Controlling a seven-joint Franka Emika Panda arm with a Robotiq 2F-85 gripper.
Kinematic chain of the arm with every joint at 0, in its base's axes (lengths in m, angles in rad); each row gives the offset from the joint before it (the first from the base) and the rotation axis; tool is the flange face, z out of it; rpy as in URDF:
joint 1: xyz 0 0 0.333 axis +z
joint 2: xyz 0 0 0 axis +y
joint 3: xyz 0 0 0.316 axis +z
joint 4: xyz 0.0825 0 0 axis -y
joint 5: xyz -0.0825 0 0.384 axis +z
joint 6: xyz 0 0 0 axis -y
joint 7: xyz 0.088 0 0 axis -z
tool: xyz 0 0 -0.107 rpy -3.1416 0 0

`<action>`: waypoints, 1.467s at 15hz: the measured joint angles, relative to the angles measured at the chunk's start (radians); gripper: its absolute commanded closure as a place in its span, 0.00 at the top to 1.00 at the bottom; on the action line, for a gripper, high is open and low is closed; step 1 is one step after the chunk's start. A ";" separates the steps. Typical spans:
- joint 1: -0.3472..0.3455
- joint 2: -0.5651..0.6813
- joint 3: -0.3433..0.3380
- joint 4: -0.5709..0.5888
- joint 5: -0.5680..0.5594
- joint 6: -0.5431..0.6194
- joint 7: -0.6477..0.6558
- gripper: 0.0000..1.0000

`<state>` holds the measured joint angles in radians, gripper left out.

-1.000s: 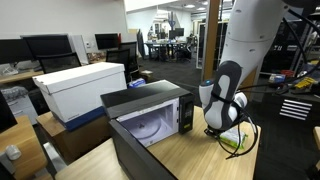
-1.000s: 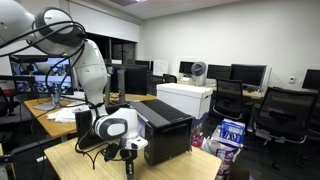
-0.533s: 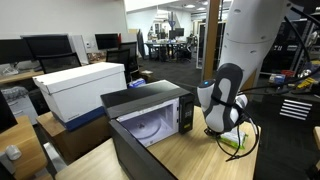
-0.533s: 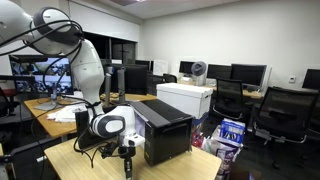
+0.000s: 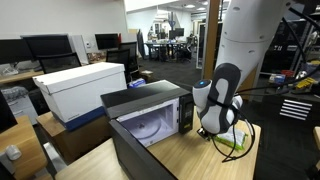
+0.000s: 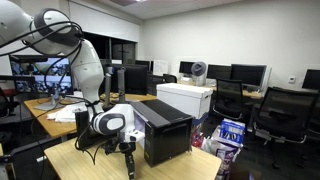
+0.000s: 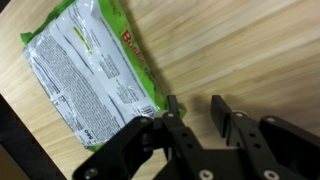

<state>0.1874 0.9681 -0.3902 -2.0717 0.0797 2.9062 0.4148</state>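
Observation:
A green and white packet [image 7: 85, 75] lies flat on the wooden table [image 7: 250, 50]; it also shows in an exterior view [image 5: 236, 144]. My gripper [image 7: 193, 115] points down at the table right beside the packet's lower corner. Its two black fingers stand apart with only bare wood between them, so it is open and empty. One finger is close to the packet's edge. In both exterior views the gripper [image 5: 214, 133] [image 6: 128, 166] hangs low over the table in front of the microwave. The packet is hidden in the exterior view from behind the arm.
A microwave [image 5: 150, 112] with its door open [image 5: 135, 152] stands on the table close to the gripper; it appears black from the side [image 6: 165, 130]. A large white box [image 5: 80, 86] [image 6: 187, 97] sits behind it. Office chairs [image 6: 275, 115] and monitors surround the table.
The wrist and gripper have shifted slightly along the table towards the microwave. The packet has not moved.

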 measured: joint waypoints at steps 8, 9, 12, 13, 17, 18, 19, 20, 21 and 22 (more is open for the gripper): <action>0.009 0.005 0.003 0.006 -0.006 0.000 -0.004 0.99; 0.010 0.005 0.005 0.007 -0.012 0.000 -0.014 1.00; -0.057 0.001 0.045 0.027 -0.074 -0.001 -0.178 1.00; -0.064 0.000 0.047 0.028 -0.077 -0.001 -0.186 1.00; -0.164 -0.012 0.091 0.045 -0.135 -0.004 -0.336 1.00; -0.165 -0.012 0.091 0.046 -0.135 -0.004 -0.337 1.00; -0.164 -0.012 0.091 0.046 -0.135 -0.004 -0.337 1.00; -0.163 -0.012 0.091 0.046 -0.135 -0.004 -0.337 1.00; -0.162 -0.012 0.091 0.046 -0.135 -0.004 -0.337 1.00; -0.162 -0.012 0.091 0.046 -0.135 -0.004 -0.337 1.00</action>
<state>0.0255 0.9564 -0.2987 -2.0257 -0.0554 2.9023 0.0776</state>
